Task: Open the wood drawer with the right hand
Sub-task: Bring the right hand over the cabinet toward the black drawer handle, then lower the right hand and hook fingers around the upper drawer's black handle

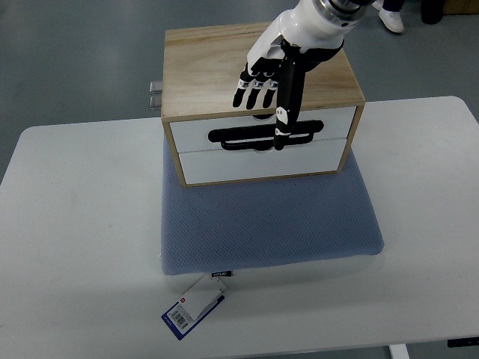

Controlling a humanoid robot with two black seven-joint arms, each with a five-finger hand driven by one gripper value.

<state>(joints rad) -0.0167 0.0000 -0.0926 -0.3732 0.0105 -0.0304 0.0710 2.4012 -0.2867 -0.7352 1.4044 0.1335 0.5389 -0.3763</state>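
Observation:
A wooden drawer box (202, 71) stands on a blue-grey cushion (269, 224) at the back of the white table. It has two white drawer fronts, both pushed in; the upper drawer (191, 134) carries a black handle (232, 137). My right hand (263, 93) reaches in from the top right and hovers over the box's front top edge. Its fingers (251, 91) are stretched out over the wooden top, and the long thumb (284, 112) points down across the upper drawer front onto the handle. The hand holds nothing. The left arm is out of view.
The cushion's tag (193, 308) lies on the white table (75, 239) near the front edge. A small metal fitting (156, 96) sticks out behind the box's left side. A person's shoe (391, 19) shows on the grey floor at the top right.

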